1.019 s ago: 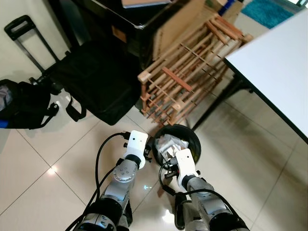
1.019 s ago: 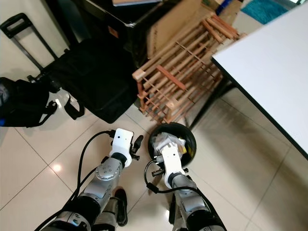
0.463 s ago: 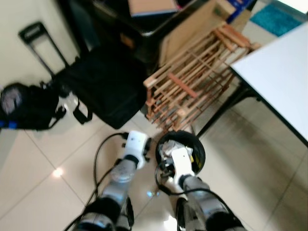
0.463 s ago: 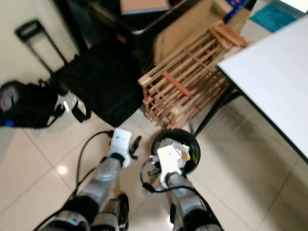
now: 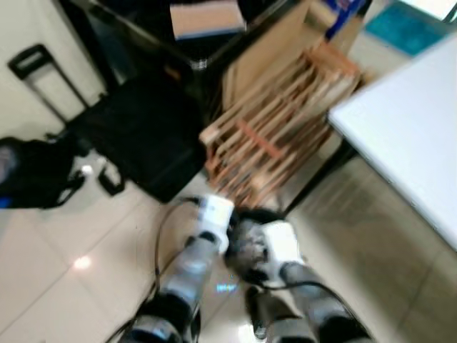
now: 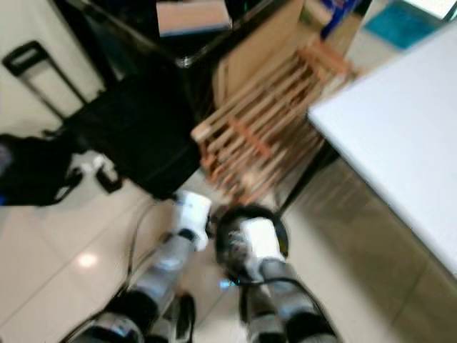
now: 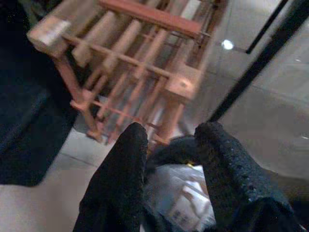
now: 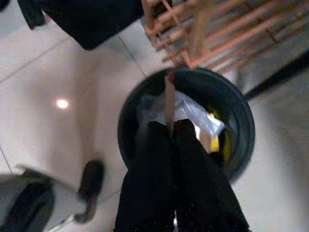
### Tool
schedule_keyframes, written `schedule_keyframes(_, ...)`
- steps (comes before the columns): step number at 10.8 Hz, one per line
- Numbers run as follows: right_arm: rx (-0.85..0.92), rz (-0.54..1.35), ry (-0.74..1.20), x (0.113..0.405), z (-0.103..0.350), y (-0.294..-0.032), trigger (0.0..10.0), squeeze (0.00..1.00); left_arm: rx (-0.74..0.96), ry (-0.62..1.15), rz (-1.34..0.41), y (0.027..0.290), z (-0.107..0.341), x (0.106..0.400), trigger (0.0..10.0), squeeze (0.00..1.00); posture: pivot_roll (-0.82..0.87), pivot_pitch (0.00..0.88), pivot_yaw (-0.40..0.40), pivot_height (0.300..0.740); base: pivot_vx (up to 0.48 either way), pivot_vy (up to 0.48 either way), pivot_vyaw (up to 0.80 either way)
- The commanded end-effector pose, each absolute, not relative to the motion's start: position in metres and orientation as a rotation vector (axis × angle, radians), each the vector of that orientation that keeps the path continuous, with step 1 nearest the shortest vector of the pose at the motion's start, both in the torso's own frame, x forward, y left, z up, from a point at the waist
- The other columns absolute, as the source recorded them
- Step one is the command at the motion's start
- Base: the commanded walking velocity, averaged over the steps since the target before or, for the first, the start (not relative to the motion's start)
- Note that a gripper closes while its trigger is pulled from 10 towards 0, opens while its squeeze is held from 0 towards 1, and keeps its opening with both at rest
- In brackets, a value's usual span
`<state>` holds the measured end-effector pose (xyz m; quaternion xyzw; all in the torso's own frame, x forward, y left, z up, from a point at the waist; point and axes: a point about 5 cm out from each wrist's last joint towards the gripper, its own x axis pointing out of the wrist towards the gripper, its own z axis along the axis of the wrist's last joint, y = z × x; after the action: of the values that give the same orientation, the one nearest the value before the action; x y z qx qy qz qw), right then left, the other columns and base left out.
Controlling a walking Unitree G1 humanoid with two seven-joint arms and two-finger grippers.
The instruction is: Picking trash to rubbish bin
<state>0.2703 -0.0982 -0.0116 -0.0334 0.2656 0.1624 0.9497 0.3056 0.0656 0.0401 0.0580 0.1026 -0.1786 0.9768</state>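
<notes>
Overhead, right gripper pinches a thin stick above the black bin — left gripper hovers, fingers parted.

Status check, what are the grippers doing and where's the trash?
Right gripper shut on a thin stick, poised over the black bin. Left gripper open beside the bin. Wooden rack close behind.

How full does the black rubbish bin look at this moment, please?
Partly full: the rubbish bin holds crumpled white and yellow trash, well below its rim.
</notes>
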Motion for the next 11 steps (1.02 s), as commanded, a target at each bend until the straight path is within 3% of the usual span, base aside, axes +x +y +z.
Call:
schedule_keyframes(1,-0.049,0.368,0.557,0.2637,-0.0152,-0.0833,10.0,0.00,0.127,0.248,-0.324,0.0788,0.0296,0.3006,10.0,0.00,0.01,0.340,0.003,0.740,0.480,0.000,0.00)
schedule_keyframes(11,-0.056,0.374,0.566,0.2605,-0.0183,-0.0824,10.0,0.00,0.109,0.241,-0.345,0.0777,0.0278,0.2965,10.0,0.00,0.01,0.337,0.006,0.740,0.000,0.000,0.00)
